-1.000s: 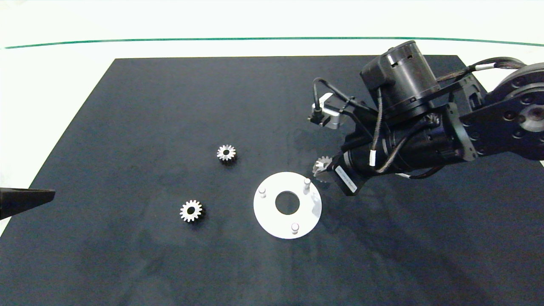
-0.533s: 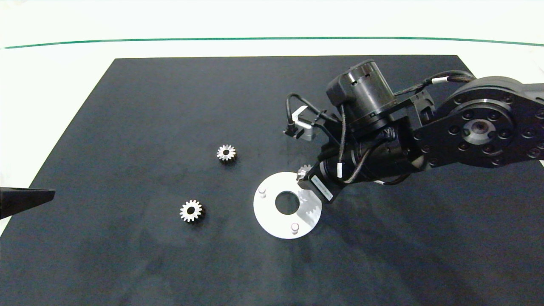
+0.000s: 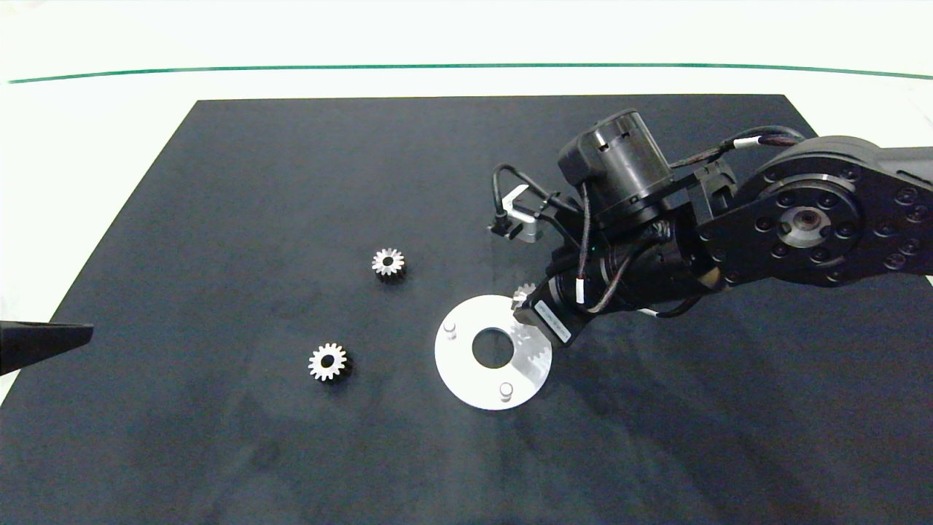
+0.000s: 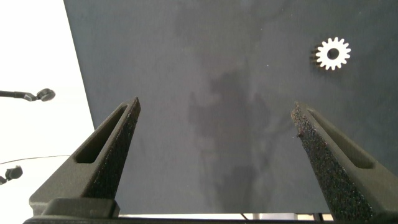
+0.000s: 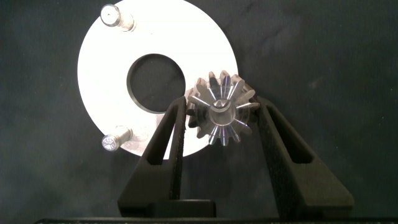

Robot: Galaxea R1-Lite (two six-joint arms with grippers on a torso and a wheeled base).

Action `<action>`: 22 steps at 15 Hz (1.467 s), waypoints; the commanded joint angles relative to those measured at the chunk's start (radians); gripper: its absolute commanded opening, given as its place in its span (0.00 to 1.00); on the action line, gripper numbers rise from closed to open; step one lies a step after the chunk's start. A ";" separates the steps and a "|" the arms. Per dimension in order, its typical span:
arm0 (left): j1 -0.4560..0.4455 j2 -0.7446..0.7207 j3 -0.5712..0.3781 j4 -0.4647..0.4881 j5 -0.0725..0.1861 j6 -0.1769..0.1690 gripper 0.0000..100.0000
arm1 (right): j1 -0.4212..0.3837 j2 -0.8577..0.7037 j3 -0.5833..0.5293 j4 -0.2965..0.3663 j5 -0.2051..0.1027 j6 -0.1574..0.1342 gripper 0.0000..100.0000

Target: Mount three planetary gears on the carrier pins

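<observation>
surface (image 3: 219, 182): dark mat | disc (image 3: 466, 379): right of centre, two pins bare | right gripper (image 5: 219, 121): jaws clamped on gear (image 5: 219, 115) over disc's third pin | left gripper (image 4: 214, 130): mat's left edge, jaws wide, empty | two gears (image 3: 388, 262) (image 3: 327, 362) loose left of disc

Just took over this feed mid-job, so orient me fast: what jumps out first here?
The right hand stands out: it is shut on a planetary gear, holding it over the white disc's edge nearest that arm, where the third carrier pin should be. Two bare carrier pins stand on the disc, and two more gears lie loose on the dark mat on the left arm's side. The left hand waits open at the mat's left edge.
</observation>
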 commanded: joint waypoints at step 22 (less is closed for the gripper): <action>0.000 -0.009 -0.001 0.004 0.001 0.001 1.00 | -0.001 0.013 0.001 0.001 -0.001 -0.001 0.19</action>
